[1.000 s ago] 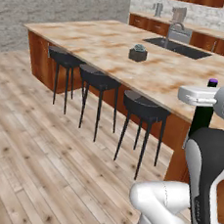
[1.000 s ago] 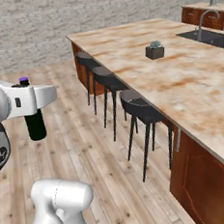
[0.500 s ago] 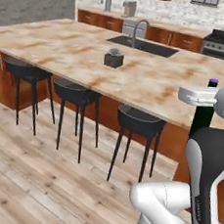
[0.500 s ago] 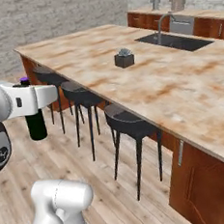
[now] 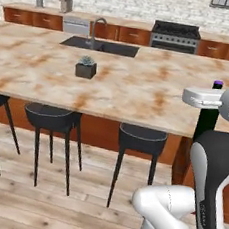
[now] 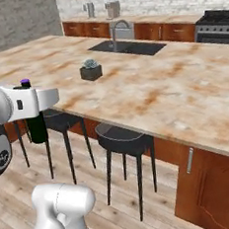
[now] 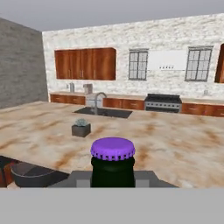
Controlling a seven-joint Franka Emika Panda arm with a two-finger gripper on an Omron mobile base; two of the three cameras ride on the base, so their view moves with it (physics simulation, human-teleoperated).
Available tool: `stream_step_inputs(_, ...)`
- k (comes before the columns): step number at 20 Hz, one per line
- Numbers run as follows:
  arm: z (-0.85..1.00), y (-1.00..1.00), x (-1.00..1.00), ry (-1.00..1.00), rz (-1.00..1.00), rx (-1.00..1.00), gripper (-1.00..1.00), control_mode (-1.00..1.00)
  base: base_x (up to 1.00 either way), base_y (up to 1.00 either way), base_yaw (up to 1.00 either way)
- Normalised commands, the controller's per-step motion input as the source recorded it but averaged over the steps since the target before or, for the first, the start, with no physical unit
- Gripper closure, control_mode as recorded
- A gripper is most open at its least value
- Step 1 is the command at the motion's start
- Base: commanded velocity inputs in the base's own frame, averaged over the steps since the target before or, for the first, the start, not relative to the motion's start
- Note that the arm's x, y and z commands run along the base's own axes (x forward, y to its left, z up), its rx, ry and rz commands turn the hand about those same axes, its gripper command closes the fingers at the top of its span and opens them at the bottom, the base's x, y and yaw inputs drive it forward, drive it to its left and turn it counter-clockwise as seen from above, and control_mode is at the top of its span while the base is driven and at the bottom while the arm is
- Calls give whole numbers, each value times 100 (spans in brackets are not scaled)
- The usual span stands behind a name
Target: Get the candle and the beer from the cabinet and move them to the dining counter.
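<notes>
Here the gripper (image 6: 34,105) is clamped on the beer (image 6: 36,126), a dark bottle held upright off the near side of the dining counter (image 6: 194,94), out over the wooden floor (image 6: 142,228) and touching nothing else. From the right base view most of the bottle's body hangs below the white hand, with its purple cap (image 6: 25,83) poking up behind. From the left base view the beer (image 5: 206,122) stands at the counter's near right corner, half hidden by the arm, cap just above the hand. The hand view adds what neither base camera gives: the cap (image 7: 113,148) from close up and the neck beneath it, pinched between the grey gripper parts (image 7: 113,177), though the fingertips themselves are hidden.

A small potted plant (image 5: 85,68) sits on the counter towards its far left, in front of the sink (image 5: 100,45) with a curved tap along the far edge. Dark round stools (image 5: 140,138) line the near edge. The hand view also takes in the reddish-brown wall cabinets (image 7: 85,64) and windows (image 7: 138,64) on the back wall; the base views crop most of these. A stove (image 5: 176,37) stands against that wall.
</notes>
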Motion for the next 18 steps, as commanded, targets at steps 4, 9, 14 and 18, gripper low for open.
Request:
stream_step_inputs(4,0,0,0,0,0,0,100,100,87,78,-61)
stream_step_inputs(9,0,0,0,0,0,0,100,100,93,74,-58)
stream_step_inputs(14,0,0,0,0,0,0,100,100,77,64,-37)
stream_step_inputs(18,0,0,0,0,0,0,100,100,49,59,-23)
